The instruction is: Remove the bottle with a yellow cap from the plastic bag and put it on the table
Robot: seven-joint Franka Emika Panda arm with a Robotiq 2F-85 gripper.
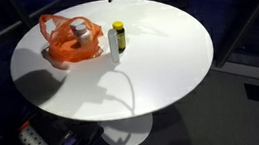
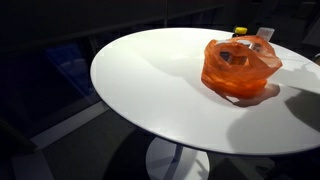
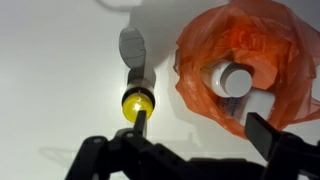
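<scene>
Bottle with a yellow cap (image 1: 118,39): stands upright on the round white table (image 1: 159,69), outside the orange plastic bag (image 1: 70,45) and just beside it, apparently not touching. Body dark amber-brown, cap bright yellow. In the wrist view, seen from above, the cap (image 3: 137,103) hides most of the body. In an exterior view only the cap (image 2: 240,31) shows behind the bag (image 2: 238,68).

Bag: mouth open, lying crumpled near the table's edge, with a white bottle (image 3: 235,78) inside.

Gripper (image 3: 178,138): above the table, over the bottle and bag. Jaws spread wide and holding nothing; no contact with the bottle or bag is evident.
</scene>
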